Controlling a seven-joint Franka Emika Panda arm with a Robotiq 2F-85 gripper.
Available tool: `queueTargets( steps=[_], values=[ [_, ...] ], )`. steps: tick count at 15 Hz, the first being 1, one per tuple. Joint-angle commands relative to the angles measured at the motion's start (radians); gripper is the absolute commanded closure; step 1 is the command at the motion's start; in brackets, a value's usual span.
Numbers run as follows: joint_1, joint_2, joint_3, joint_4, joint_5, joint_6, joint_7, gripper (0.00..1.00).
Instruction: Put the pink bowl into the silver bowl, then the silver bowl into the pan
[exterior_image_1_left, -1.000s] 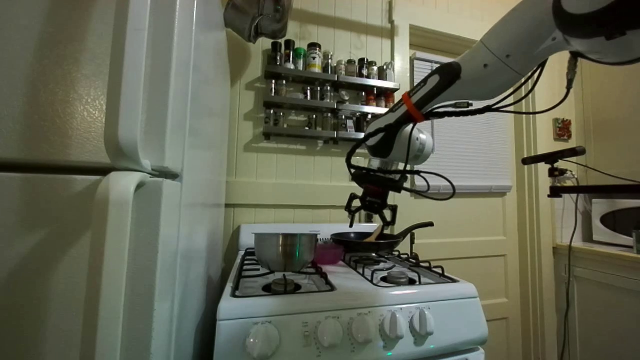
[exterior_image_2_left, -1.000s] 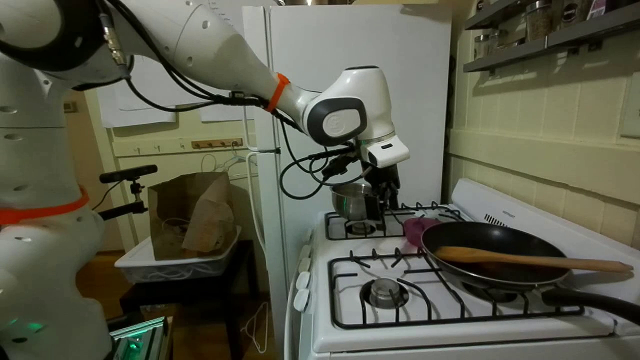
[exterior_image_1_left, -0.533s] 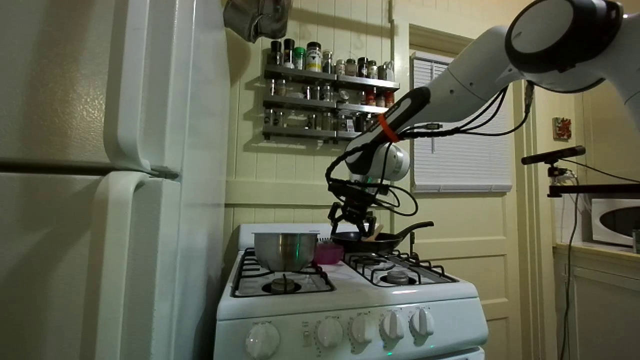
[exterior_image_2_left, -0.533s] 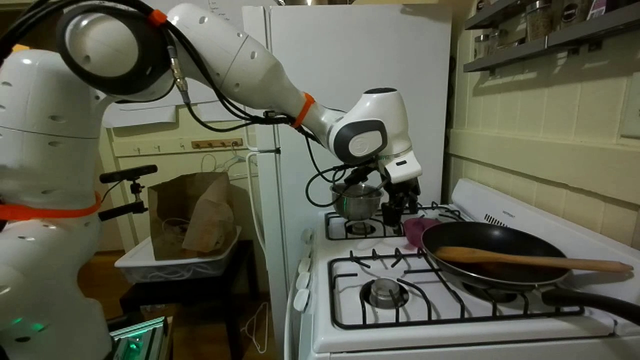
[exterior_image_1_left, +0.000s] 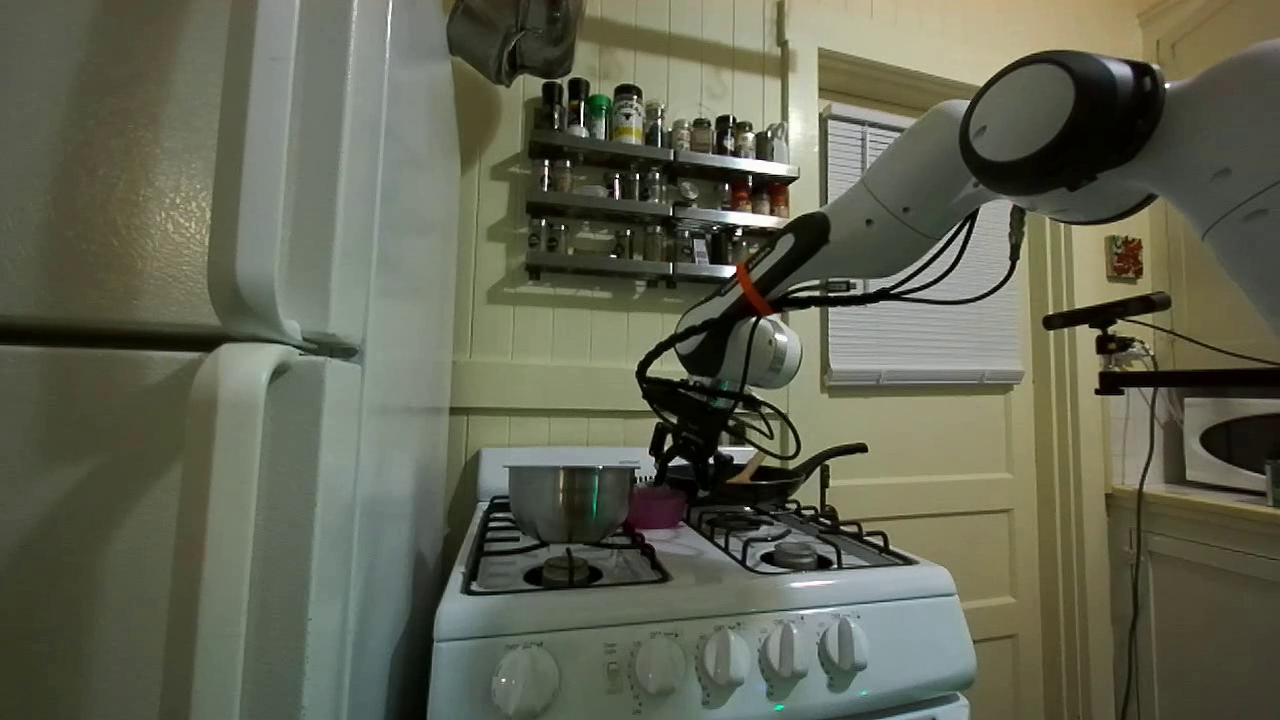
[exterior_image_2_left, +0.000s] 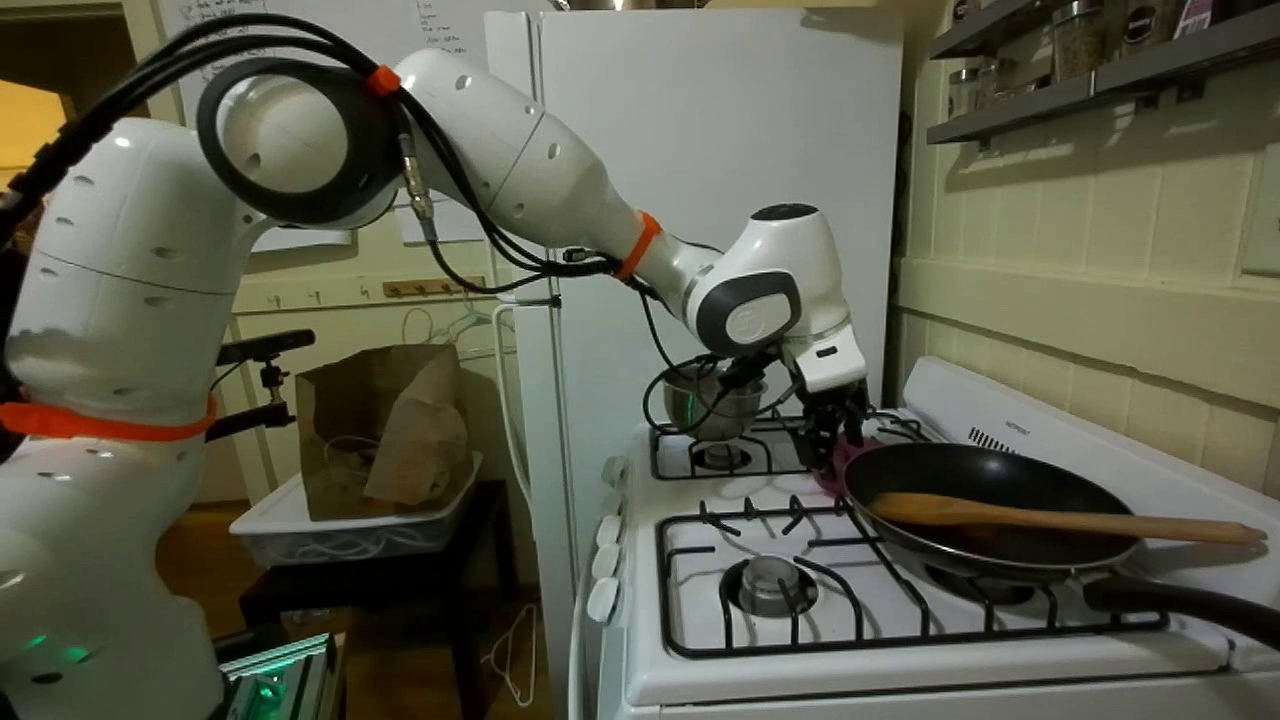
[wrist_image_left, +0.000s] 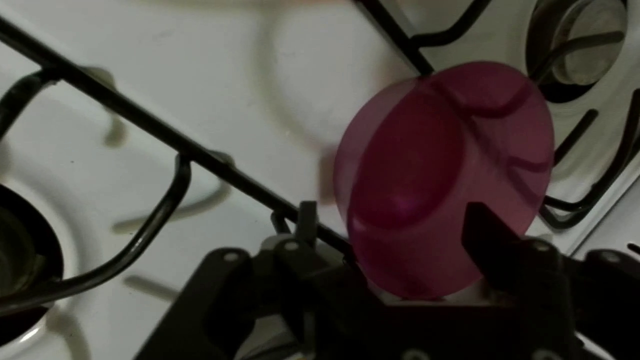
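The small pink bowl (exterior_image_1_left: 656, 509) sits on the stove between the silver bowl and the pan; it also shows in an exterior view (exterior_image_2_left: 846, 456), partly behind the gripper. In the wrist view the pink bowl (wrist_image_left: 415, 165) fills the space ahead of my jaws. My gripper (wrist_image_left: 392, 215) is closing, one finger beyond the bowl's rim and the other over the bowl. Contact cannot be told. In both exterior views the gripper (exterior_image_1_left: 684, 482) (exterior_image_2_left: 822, 455) is low at the pink bowl. The silver bowl (exterior_image_1_left: 571, 503) (exterior_image_2_left: 735, 413) stands upright on a burner grate. The black pan (exterior_image_1_left: 775, 490) (exterior_image_2_left: 1000, 475) stands on a rear burner.
A wooden spoon (exterior_image_2_left: 1050, 516) lies across the pan, its end past the rim. The pan's handle (exterior_image_2_left: 1180, 597) points away from the pink bowl. Black grates (exterior_image_2_left: 850, 640) cover the stove top. The fridge (exterior_image_1_left: 405, 400) stands beside the stove; spice shelves (exterior_image_1_left: 600, 205) hang behind.
The gripper has come down and across toward the pink bowl, from above the stove near the silver bowl and pan. It has started to close. The bowls and pan have not moved.
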Motion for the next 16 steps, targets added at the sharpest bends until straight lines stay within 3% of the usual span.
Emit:
queueTargets(
  steps=[1, 7, 16],
  values=[
    [0.021, 0.030, -0.012, 0.032, 0.039, 0.001, 0.024, 0.55],
    [0.030, 0.006, -0.015, 0.002, 0.031, -0.026, 0.024, 1.00],
    [0.007, -0.048, 0.037, -0.048, 0.134, -0.014, -0.039, 0.99]
  ],
)
